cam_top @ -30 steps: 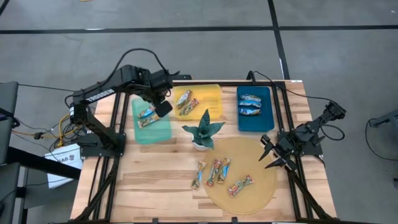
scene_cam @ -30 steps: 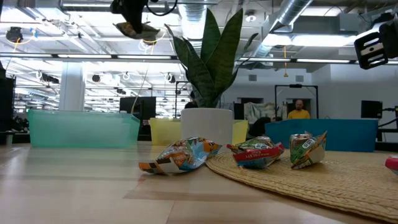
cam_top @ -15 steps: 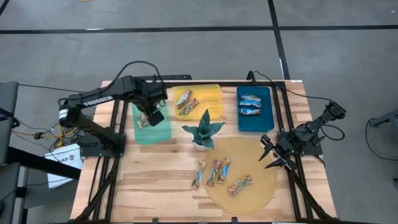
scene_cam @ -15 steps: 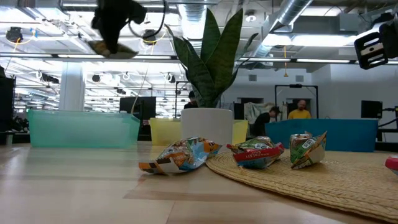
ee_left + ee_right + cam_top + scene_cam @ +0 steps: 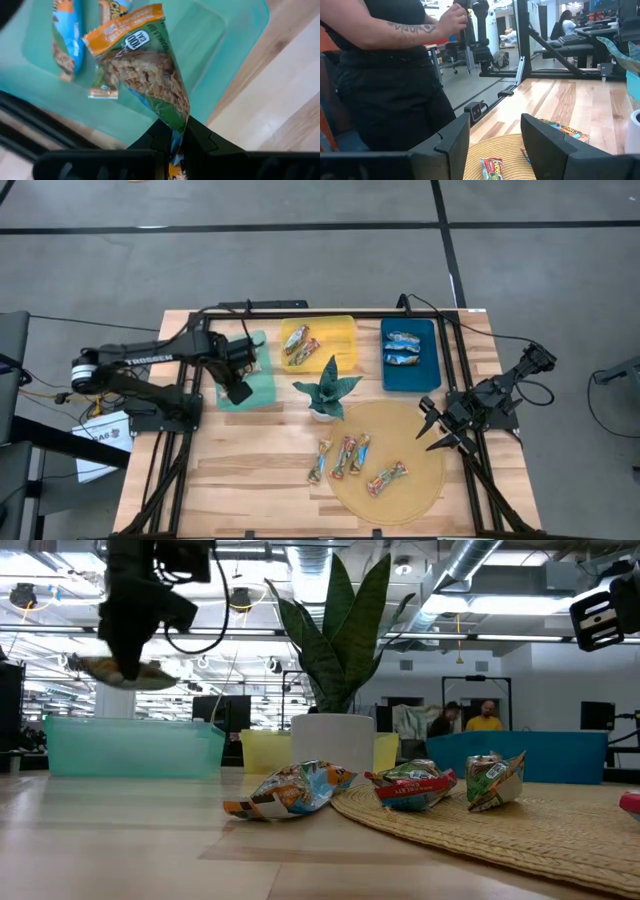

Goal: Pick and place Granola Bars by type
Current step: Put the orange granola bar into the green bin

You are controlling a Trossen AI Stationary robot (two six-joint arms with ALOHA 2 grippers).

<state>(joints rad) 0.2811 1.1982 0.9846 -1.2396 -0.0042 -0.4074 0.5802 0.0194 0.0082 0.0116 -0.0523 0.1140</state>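
Left tool (image 5: pixel 172 145) gripping a granola bar (image 5: pixel 145 75) by one wrapper end, hanging over the teal bin (image 5: pixel 250 385) near the surface's far-left edge.
Two bars are lying in that bin; three bars (image 5: pixel 355 460) are sitting on the woven mat (image 5: pixel 420 480). Right tool (image 5: pixel 432 425) is waiting, fingers apart, at the right edge.

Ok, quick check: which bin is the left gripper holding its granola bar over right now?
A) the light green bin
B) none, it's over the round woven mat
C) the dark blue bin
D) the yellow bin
A: in the high view the left gripper is over the light green bin, and its wrist view shows the pinched granola bar hanging above that bin's floor, where other bars already lie.
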